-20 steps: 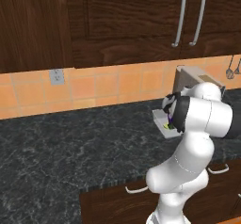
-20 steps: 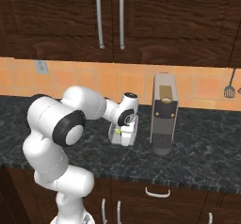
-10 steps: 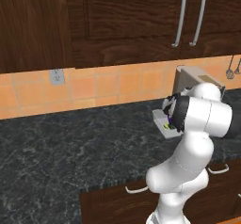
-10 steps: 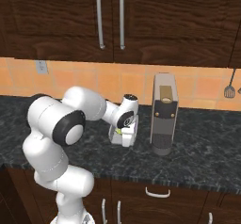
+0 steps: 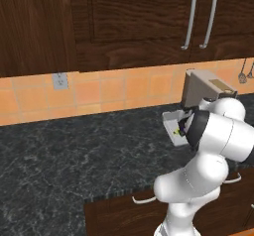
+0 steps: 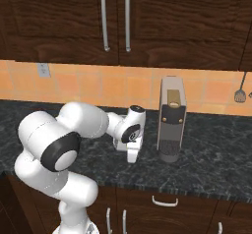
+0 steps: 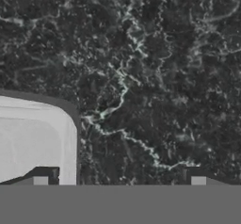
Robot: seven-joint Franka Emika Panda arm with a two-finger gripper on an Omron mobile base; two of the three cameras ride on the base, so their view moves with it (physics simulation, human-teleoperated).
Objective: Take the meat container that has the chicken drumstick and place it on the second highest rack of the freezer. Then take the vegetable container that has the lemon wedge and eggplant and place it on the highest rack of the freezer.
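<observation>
A pale grey container (image 5: 172,122) stands on the dark counter beside the coffee machine. A small yellow-green bit (image 5: 176,130) in it looks like the lemon wedge; a purple bit beside it looks like the eggplant. My gripper (image 6: 132,158) points down at the counter, right at this container. In the hand view my gripper (image 7: 118,180) is open wide. One fingertip (image 7: 40,180) is over the container's pale floor (image 7: 33,138) and the other is over bare counter, with the container's rounded corner between them. The meat container, the chicken drumstick and the freezer with its racks are out of view.
A tall grey coffee machine (image 6: 171,117) stands just right of the hand, close to the container. Dark wooden cabinets (image 6: 115,19) hang above an orange tiled backsplash. A spatula (image 6: 239,94) hangs at the far right. The black counter (image 5: 74,150) stretches off to the left.
The jaws have opened wider. The hand has moved back a little toward the front edge of the counter and now covers the green bit in the right base view.
</observation>
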